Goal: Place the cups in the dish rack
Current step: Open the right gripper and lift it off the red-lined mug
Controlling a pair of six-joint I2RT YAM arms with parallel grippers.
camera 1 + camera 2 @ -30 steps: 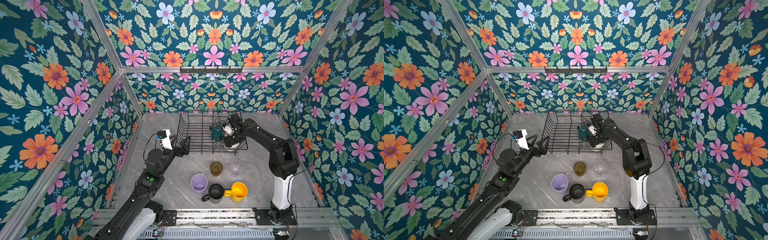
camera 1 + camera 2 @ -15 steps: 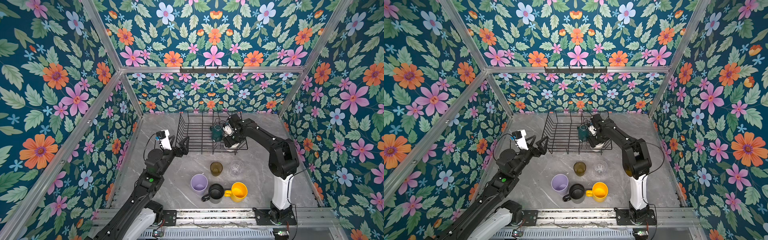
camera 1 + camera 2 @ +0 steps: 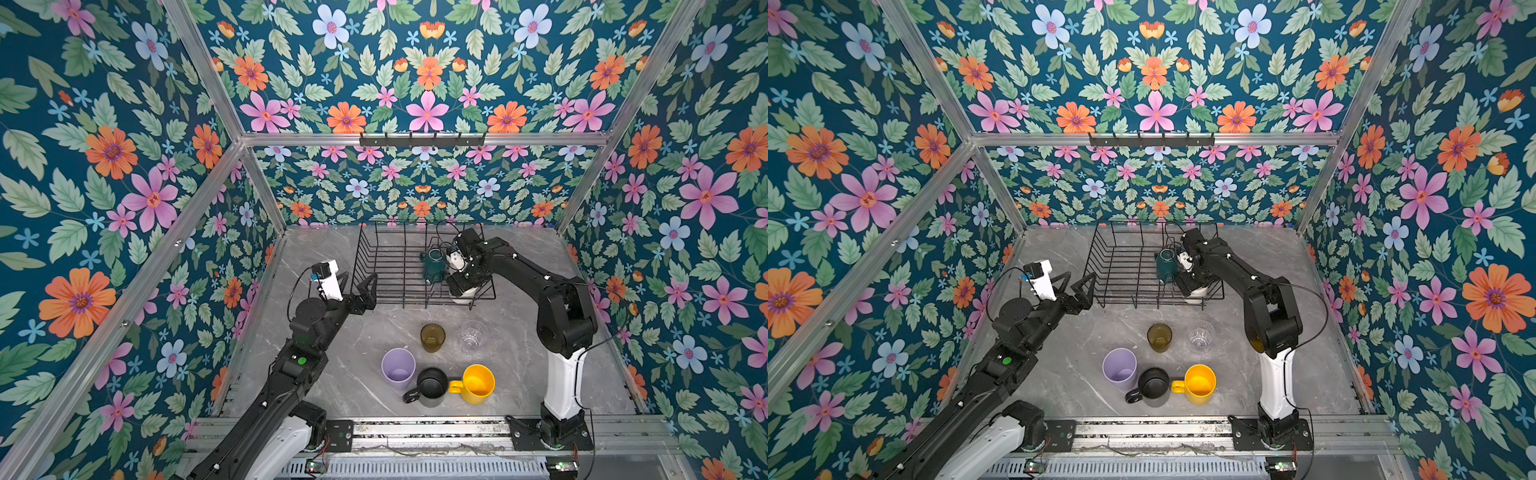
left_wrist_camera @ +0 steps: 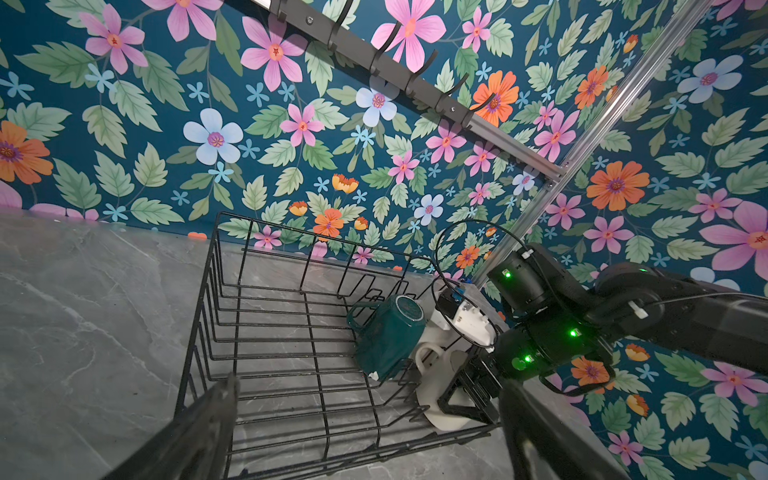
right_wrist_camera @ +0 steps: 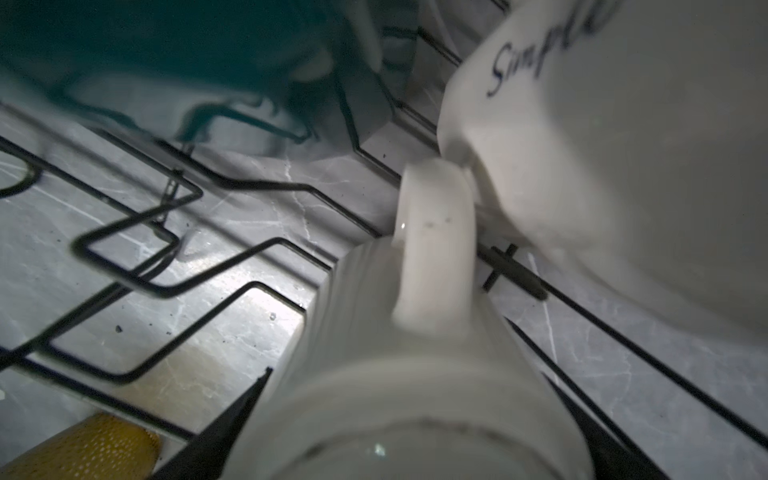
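Top views show the rack [image 3: 363, 257] at twelve o'clock on the counter [image 3: 519, 374], green mug [image 3: 432, 268] inside, five cups [image 3: 432, 384] at six. Mostly hidden there, the cream mug [image 5: 415, 365] appears in the right wrist view between the right hand's [image 5: 409, 376] fingers [image 5: 224, 436]; grip unclear. Left hand [image 3: 360, 282] gapes.

Five cups [image 3: 432, 386] before the dish rack [image 3: 363, 254]

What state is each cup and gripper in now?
Green mug: inverted in rack.
Cream mug: in rack.
White mug: in rack.
Lilac tumbler: upright.
Black mug: upright.
Yellow mug: upright.
Amber glass: upright.
Clear glass: upright.
Left gripper: open, empty.
Right gripper: straddles cream mug; grip unclear.
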